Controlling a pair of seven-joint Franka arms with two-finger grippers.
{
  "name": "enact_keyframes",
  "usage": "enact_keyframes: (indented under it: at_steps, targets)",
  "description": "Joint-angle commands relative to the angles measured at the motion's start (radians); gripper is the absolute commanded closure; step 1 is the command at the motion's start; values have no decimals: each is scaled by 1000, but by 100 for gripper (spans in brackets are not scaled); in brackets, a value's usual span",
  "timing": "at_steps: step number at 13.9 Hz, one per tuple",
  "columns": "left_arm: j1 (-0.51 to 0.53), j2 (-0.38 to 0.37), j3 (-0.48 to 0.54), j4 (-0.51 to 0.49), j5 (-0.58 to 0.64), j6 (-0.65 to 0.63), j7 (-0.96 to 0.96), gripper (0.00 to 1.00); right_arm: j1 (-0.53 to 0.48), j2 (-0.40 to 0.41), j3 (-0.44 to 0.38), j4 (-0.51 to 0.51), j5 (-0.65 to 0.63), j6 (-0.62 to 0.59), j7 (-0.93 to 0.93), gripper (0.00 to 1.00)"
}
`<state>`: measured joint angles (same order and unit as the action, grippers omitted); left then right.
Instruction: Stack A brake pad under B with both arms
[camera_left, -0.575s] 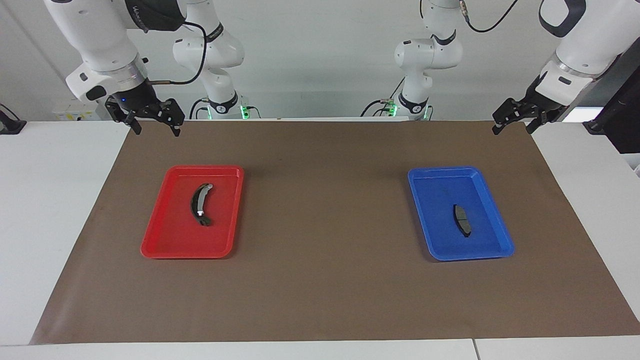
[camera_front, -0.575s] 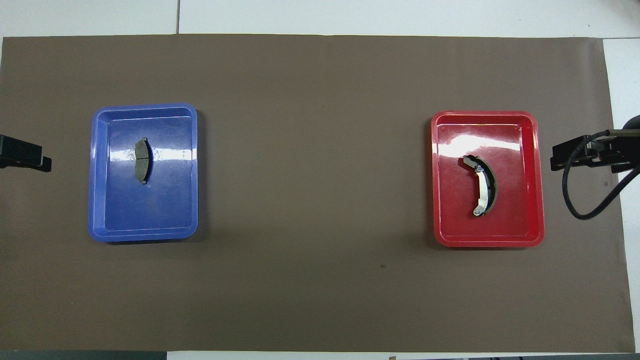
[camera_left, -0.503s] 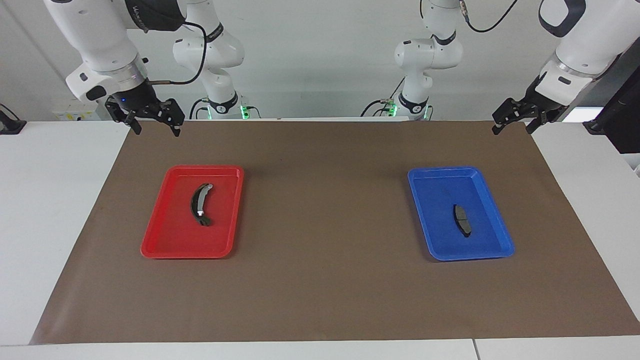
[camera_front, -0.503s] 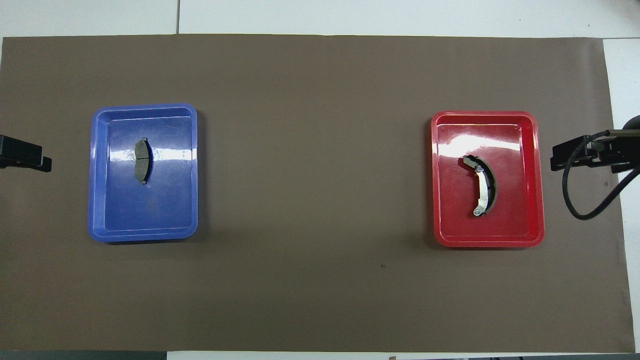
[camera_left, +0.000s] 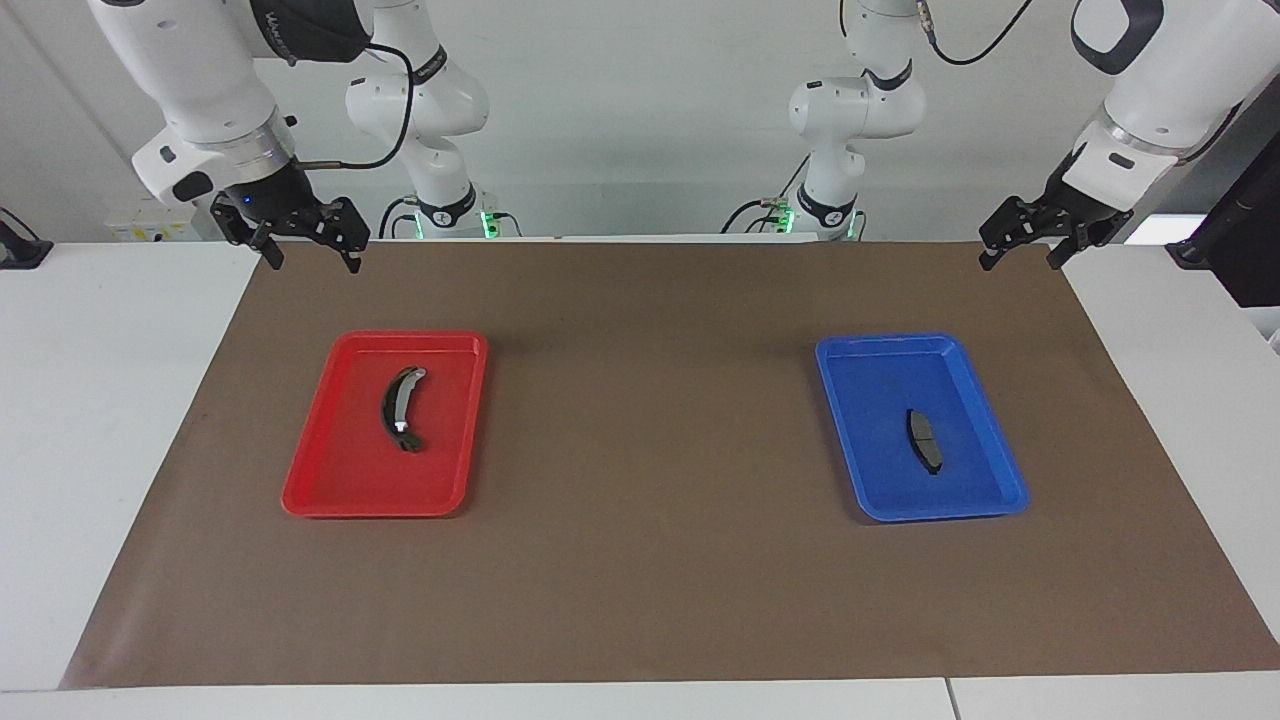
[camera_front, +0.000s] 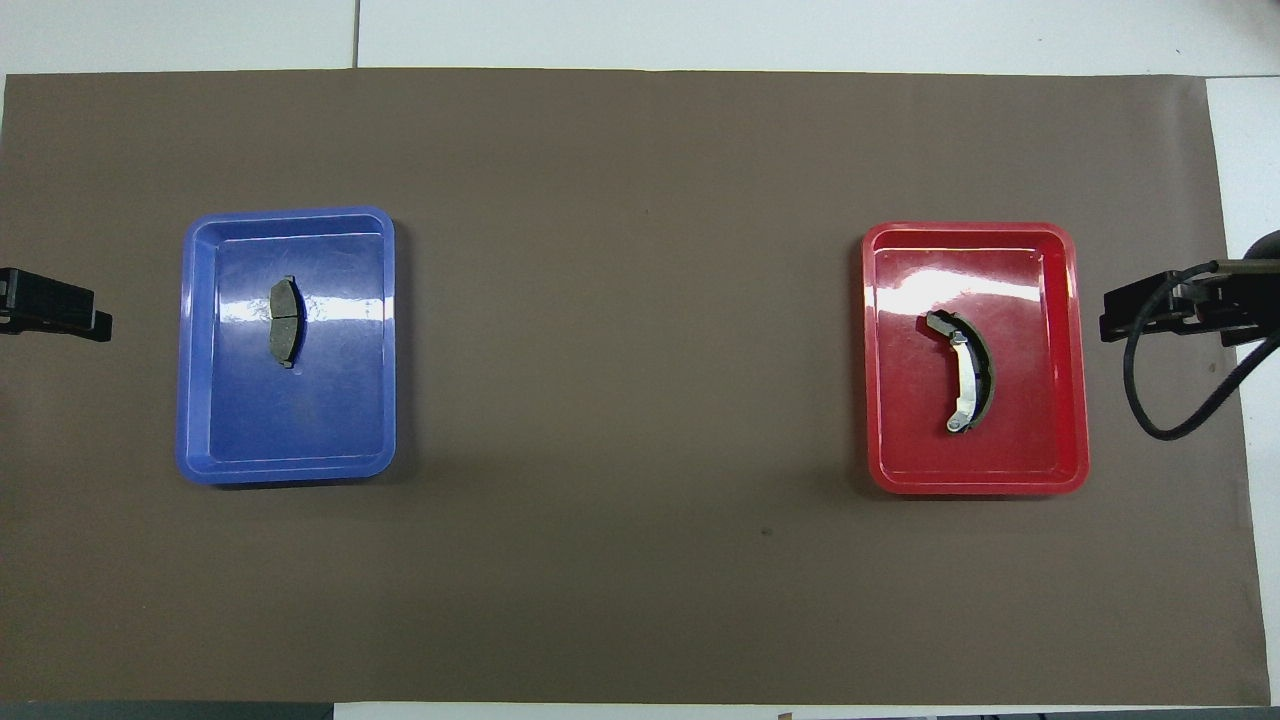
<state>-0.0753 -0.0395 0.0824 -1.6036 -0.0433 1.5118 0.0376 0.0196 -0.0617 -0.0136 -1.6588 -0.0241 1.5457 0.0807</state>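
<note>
The A brake pad (camera_left: 925, 441), a short flat dark-grey piece with a thin groove across its middle, lies alone in the blue tray (camera_left: 860, 440) toward the left arm's end of the table, and nothing touches it. B (camera_left: 400, 408), the long crescent with the light silver strip, lies in the red tray (camera_left: 330, 470) toward the right arm's end, well apart from the pad, with the bare brown mat (camera_left: 650, 450) between the two trays. Both pieces are exactly where they were a moment ago, so no part of the stacking is done yet. The only change is in the left gripper (camera_left: 1020, 252): it has shifted a little, and in the overhead view its dark tip (camera_front: 55, 308) now reaches slightly more inward toward the blue tray than before. Its fingers are spread apart and hold nothing, and it hangs in the air over the mat's edge at its own end of the table. The right gripper (camera_left: 312, 258) has not moved; it waits over the mat's edge on the outer side of the red tray, also spread wide and empty. I judge that the left arm is just beginning its approach to the pad, which should be placed first so that B can go on top of it.
</note>
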Motion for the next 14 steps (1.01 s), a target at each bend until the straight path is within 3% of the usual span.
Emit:
enact_keyframes:
  at_steps: [1, 4, 6, 9, 12, 14]
  targets:
    - [-9, -11, 3, -16, 11, 34, -5, 1, -10, -70, 3, -154, 10, 150, -21, 0]
    - [-8, -8, 3, -13, 10, 41, -5, 1, -1, -93, 4, -329, 12, 321, -27, 0]
    - [-9, 0, 3, -12, 7, 60, -7, 1, -4, -37, 4, -364, 12, 374, -74, 0]
    - [-6, 44, 3, -27, 3, 138, -7, 1, -6, 45, 4, -475, 41, 586, -146, 0]
    - [-11, 67, 3, -132, 3, 298, -5, 1, -1, 89, 4, -616, 41, 834, -182, 0]
    - [-14, 90, 3, -237, 3, 439, -5, 1, -9, 126, 4, -651, 41, 887, -257, 0]
